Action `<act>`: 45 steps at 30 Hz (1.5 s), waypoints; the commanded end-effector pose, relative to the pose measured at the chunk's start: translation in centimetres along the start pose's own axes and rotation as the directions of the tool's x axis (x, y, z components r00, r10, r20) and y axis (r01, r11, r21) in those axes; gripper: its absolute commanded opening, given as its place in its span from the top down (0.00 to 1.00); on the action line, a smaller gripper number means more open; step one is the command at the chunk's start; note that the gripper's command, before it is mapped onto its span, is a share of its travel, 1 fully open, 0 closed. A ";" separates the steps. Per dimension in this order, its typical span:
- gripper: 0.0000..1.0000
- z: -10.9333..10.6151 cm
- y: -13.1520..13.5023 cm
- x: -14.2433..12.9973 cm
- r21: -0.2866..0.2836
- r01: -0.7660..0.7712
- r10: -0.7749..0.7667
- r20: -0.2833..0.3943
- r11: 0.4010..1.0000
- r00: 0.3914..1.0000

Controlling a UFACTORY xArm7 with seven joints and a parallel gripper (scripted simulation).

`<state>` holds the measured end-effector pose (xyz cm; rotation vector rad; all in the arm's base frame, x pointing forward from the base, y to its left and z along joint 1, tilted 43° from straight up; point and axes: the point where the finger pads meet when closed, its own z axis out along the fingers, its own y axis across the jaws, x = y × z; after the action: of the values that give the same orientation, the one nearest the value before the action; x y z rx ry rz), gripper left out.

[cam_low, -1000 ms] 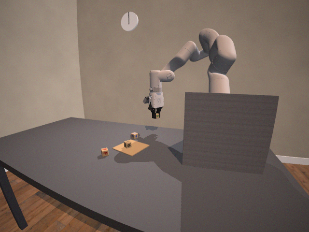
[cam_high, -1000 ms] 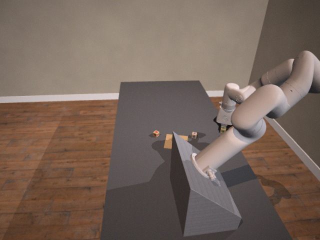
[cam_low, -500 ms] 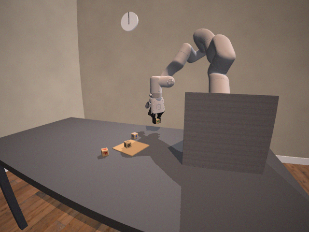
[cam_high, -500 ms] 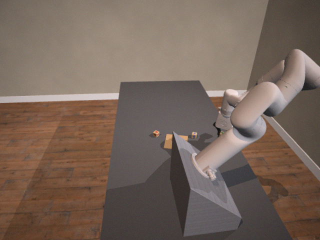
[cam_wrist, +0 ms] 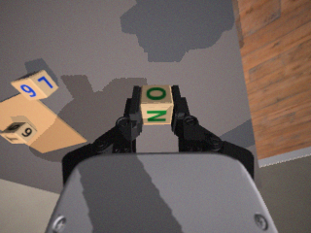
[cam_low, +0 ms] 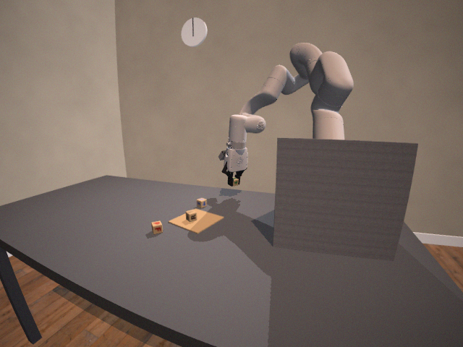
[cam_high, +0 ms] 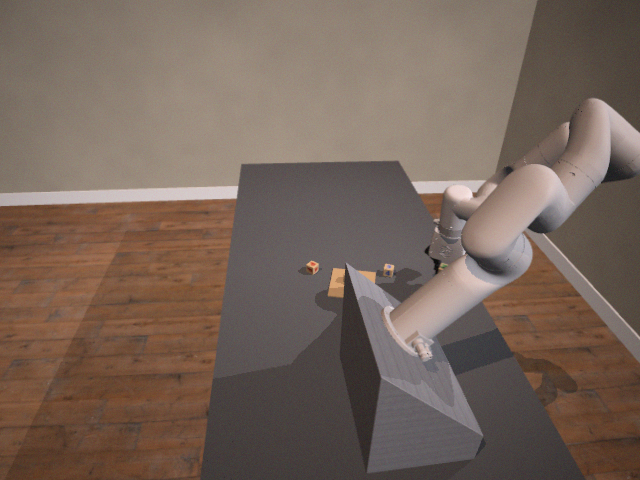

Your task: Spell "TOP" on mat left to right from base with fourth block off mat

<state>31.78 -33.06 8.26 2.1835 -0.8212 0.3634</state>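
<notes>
Nearby, mat (cam_high: 337, 275) (cam_low: 203, 223) (cam_wrist: 49, 127) bears black-lettered block (cam_low: 191, 216) (cam_wrist: 18, 131).

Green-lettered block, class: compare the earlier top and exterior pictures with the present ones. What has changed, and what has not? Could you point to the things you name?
The gripper (cam_high: 439, 266) (cam_low: 234, 181) (cam_wrist: 155, 96) has come down toward the table, carrying the green-lettered block (cam_high: 443, 267) (cam_low: 235, 182) (cam_wrist: 156, 94). Nothing was newly grasped or let go. The red-lettered block (cam_high: 312, 267) (cam_low: 157, 228), blue-lettered block (cam_high: 388, 270) (cam_low: 202, 203) (cam_wrist: 35, 84), black-lettered block (cam_low: 191, 216) (cam_wrist: 18, 132) and mat (cam_high: 336, 284) (cam_low: 206, 222) (cam_wrist: 57, 130) stayed put.
</notes>
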 end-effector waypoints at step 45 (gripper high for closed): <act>0.73 0.1 0.0 -0.5 0.000 -0.008 0.005 -0.765 1.000 0.644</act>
<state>31.33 -32.88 7.92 1.7651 -0.3416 1.1686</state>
